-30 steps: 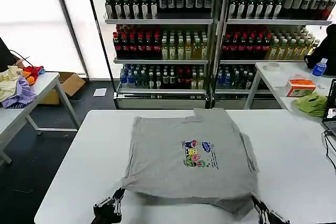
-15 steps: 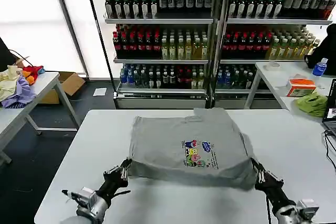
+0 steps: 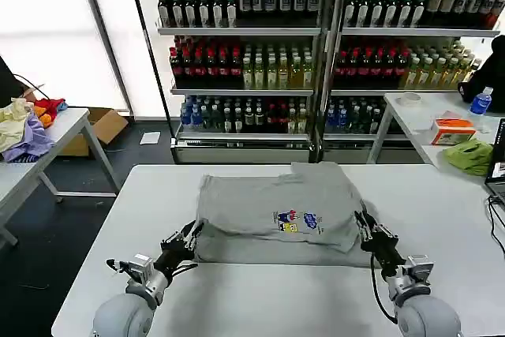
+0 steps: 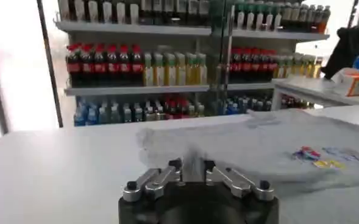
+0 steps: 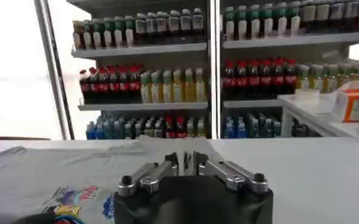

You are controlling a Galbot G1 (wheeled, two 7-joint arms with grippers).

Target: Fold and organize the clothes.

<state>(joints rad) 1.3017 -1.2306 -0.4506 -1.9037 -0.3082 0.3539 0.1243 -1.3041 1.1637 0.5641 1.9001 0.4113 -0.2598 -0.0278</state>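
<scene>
Grey shirt [image 3: 276, 207] folded on white table [image 3: 442, 219], left hand [image 3: 192, 234] and right hand [image 3: 362, 222] open near its edges.

The right gripper [image 5: 186, 159] sits at the near edge of the view, its black body below and two silver finger links angling inward to fingertips that are wide apart; whether any cloth is caught between them cannot be told. The grey shirt [image 5: 42, 173] lies flat on the white table [image 5: 313, 176], spread to one side of the gripper; its colourful cartoon print [image 5: 75, 199] shows near the black housing. Beyond the table stand shelves of bottled drinks [image 5: 167, 82], rows of red, yellow, green and dark bottles; an orange box [image 5: 357, 102] rests on a side table.
</scene>
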